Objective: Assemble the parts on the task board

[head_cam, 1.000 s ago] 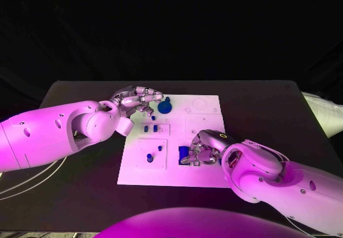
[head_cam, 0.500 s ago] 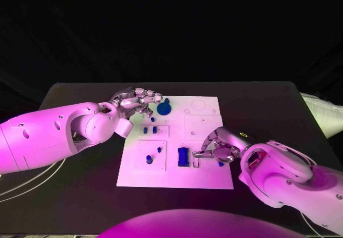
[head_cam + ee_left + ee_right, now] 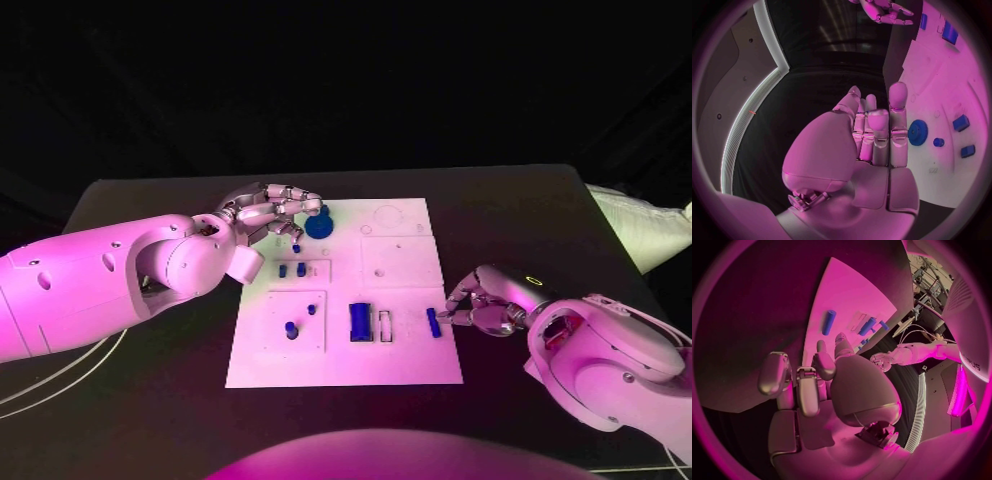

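Note:
The white task board (image 3: 408, 355) lies mid-table. My left hand (image 3: 274, 208) hovers at its far left corner beside the blue gear (image 3: 317, 223), fingers loosely spread and holding nothing; the left wrist view shows the gear (image 3: 917, 132) just right of its fingers. My right hand (image 3: 483, 305) sits just off the board's right edge, fingers loosely curled with nothing in them. A blue bar (image 3: 431, 322) lies on the board beside that hand, apart from it, and appears as a blue bar (image 3: 828, 322) in the right wrist view. A blue block (image 3: 359, 322) lies next to a narrow slot (image 3: 385, 324).
Small blue pegs (image 3: 293, 270) stand in a recess on the board's left side. Two more blue pegs (image 3: 290, 330) stand in the near-left recess. Bare black table (image 3: 548, 230) surrounds the board on every side.
My right hand has moved right, off the board, leaving the blue bar lying near the board's right edge. My left hand has stayed by the gear. The camera has shifted.

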Robot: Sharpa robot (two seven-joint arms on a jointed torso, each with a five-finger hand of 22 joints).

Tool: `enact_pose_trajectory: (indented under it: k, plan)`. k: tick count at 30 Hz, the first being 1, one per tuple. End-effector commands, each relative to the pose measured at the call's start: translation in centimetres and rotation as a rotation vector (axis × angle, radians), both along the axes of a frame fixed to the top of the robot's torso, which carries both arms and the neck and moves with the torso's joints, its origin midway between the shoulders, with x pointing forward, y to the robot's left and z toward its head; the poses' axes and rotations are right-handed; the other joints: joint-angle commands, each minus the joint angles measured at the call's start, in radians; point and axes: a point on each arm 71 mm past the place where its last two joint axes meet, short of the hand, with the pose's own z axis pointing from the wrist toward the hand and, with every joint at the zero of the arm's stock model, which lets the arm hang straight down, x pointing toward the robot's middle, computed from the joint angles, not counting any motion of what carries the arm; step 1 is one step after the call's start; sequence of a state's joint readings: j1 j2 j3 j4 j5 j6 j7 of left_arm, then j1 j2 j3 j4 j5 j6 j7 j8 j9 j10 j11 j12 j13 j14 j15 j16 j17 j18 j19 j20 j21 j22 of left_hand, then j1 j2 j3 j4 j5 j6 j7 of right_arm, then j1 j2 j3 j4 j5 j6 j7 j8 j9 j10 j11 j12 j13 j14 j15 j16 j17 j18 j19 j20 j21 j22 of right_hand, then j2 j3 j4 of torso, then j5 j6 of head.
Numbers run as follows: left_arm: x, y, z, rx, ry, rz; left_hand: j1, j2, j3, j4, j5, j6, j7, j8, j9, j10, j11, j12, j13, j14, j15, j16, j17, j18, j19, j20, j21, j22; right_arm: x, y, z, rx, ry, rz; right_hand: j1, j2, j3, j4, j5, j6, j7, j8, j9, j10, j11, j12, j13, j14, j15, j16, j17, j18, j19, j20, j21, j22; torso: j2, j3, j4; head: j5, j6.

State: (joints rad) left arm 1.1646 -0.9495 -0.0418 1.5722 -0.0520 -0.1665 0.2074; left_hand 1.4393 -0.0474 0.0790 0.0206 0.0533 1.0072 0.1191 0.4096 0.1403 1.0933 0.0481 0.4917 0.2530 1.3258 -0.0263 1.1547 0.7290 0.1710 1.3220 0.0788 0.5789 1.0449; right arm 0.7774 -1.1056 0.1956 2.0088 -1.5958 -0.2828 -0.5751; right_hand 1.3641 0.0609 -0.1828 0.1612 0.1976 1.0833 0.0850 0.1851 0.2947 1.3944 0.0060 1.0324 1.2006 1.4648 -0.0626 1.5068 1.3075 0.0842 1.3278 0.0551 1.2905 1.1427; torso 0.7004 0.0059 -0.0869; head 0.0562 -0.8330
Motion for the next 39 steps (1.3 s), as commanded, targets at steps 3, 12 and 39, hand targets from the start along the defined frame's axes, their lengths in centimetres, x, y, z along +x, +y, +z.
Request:
enact_pose_trajectory:
  k: [3,12,39]
  plan:
    - [0.0,-0.3,0.1,-0.024,-0.009,-0.019,-0.003,0.009,0.002,0.003,-0.002,-0.006,-0.001,0.007,-0.002,-0.008,0.001,0.004,-0.002,-0.008,0.002,-0.005,-0.001,-0.008,-0.005,0.001,-0.002,0.001,0.0,0.1,-0.9,-0.075,-0.010,0.030,-0.040,-0.011,-0.006,0.033,-0.002,0.021,-0.005,-0.003,0.002,-0.018,-0.005,-0.066,-0.048,0.074,0.001,-0.017,0.120,0.016,-0.018,-0.004,-0.023,-0.029,0.001,0.0044,-0.0045,-0.002,0.000]
    - [0.0,-0.3,0.1,-0.023,-0.006,-0.020,-0.005,0.009,0.002,0.004,-0.003,-0.007,0.000,0.007,-0.002,-0.008,0.001,0.004,-0.002,-0.008,0.003,-0.004,0.000,-0.008,-0.005,0.001,-0.002,0.001,0.5,0.5,-1.6,-0.070,0.002,0.008,-0.060,-0.023,-0.016,0.074,0.028,0.028,-0.008,-0.005,0.012,-0.012,-0.007,-0.074,-0.054,0.075,-0.002,-0.020,0.119,0.017,-0.019,-0.007,-0.033,-0.038,0.002,0.0012,-0.0033,0.000,-0.001]
    - [0.0,-0.4,0.1,-0.022,-0.001,-0.024,-0.005,0.009,0.002,0.004,-0.003,-0.007,0.000,0.007,-0.002,-0.008,0.001,0.004,-0.002,-0.008,0.003,-0.004,0.000,-0.008,-0.005,0.001,-0.002,0.001,0.7,2.5,-2.8,-0.211,0.003,0.118,0.005,-0.050,-0.008,0.058,0.021,0.039,-0.016,0.002,0.045,0.005,-0.014,-0.039,-0.025,0.082,-0.008,-0.003,0.148,0.011,0.001,-0.012,-0.015,-0.009,0.001,0.0012,-0.0058,0.007,-0.013]
